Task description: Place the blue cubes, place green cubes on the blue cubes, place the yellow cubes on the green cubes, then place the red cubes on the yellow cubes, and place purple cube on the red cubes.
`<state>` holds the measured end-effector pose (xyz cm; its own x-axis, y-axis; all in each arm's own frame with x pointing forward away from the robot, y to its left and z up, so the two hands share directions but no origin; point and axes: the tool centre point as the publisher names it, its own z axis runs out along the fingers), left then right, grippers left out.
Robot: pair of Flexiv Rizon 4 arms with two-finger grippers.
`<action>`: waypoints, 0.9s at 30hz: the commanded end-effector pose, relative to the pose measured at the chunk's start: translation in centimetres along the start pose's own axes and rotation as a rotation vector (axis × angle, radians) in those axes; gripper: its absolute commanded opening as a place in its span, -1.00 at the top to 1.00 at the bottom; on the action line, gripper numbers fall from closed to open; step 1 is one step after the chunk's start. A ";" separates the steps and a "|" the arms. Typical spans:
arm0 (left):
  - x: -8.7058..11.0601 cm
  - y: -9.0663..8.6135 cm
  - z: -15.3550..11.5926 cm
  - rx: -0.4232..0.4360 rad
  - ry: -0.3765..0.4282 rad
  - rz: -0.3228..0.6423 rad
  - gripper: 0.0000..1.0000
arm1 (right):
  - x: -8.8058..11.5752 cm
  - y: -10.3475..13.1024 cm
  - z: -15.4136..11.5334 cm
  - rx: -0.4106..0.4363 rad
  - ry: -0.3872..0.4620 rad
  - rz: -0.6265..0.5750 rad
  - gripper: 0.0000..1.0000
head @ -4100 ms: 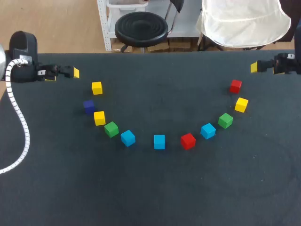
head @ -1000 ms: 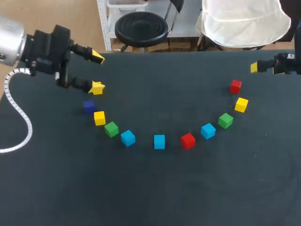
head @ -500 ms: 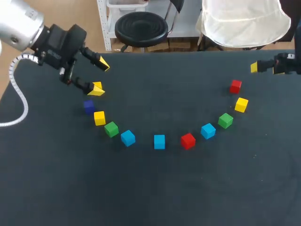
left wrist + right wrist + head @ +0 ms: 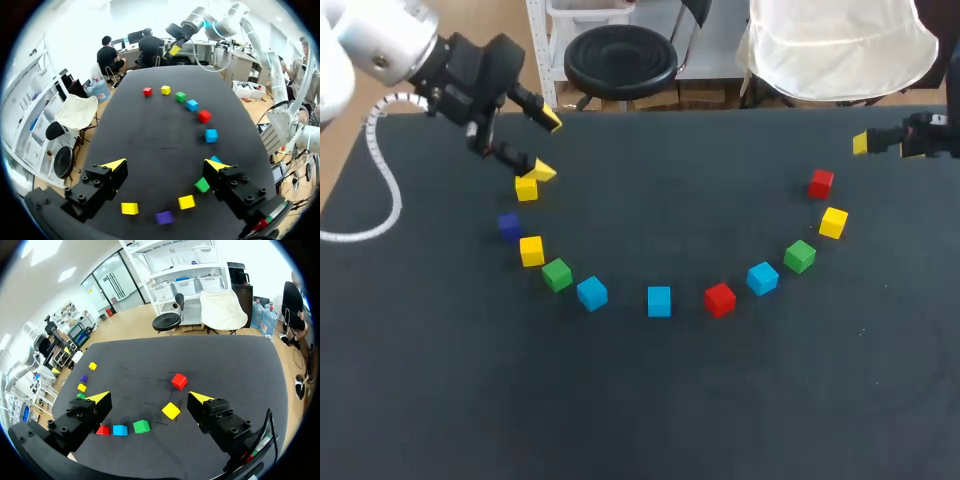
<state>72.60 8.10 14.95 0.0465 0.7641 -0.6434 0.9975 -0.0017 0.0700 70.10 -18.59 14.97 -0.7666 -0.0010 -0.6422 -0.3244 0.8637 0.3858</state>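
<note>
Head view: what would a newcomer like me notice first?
Probably the bright cubes, laid out in a curve on the dark table, with a blue cube at the curve's middle. Next comes the left claw, open with yellow tips, which hangs close by the yellow cube at the curve's left end.

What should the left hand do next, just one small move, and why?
Probably carry the left hand, open and empty near a yellow cube, over to the nearest blue cube. Blue cubes go first, and all three lie loose in the arc with nothing stacked.
</note>
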 end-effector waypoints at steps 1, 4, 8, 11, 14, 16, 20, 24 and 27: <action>0.4 0.8 0.1 0.002 0.032 -0.031 -1.00 | 0.0 0.1 0.0 0.003 -0.001 0.001 -1.00; 1.4 0.5 0.3 0.003 0.047 -0.081 -1.00 | 0.0 0.1 0.0 0.003 -0.001 0.001 -1.00; 1.4 0.5 0.3 0.003 0.047 -0.081 -1.00 | 0.0 0.1 0.0 0.003 -0.001 0.001 -1.00; 1.4 0.5 0.3 0.003 0.047 -0.081 -1.00 | 0.0 0.1 0.0 0.003 -0.001 0.001 -1.00; 1.4 0.5 0.3 0.003 0.047 -0.081 -1.00 | 0.0 0.1 0.0 0.003 -0.001 0.001 -1.00; 1.4 0.5 0.3 0.003 0.047 -0.081 -1.00 | -0.7 1.5 0.0 -0.053 0.004 -0.081 -1.00; 1.4 0.5 0.3 0.003 0.047 -0.081 -1.00 | -1.2 6.5 0.7 -0.176 0.090 -0.267 -1.00; 1.4 0.5 0.3 0.003 0.047 -0.081 -1.00 | -0.8 9.8 0.6 -0.290 0.175 -0.412 -1.00; 1.4 0.5 0.3 0.003 0.047 -0.081 -1.00 | -0.4 12.3 0.4 -0.361 0.224 -0.514 -1.00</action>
<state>73.25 8.98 13.79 -0.0349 0.7890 -0.6134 0.9982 0.0580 0.0178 66.90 -8.44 18.78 -0.6747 -0.2861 -0.6804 -0.6011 0.7479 0.2816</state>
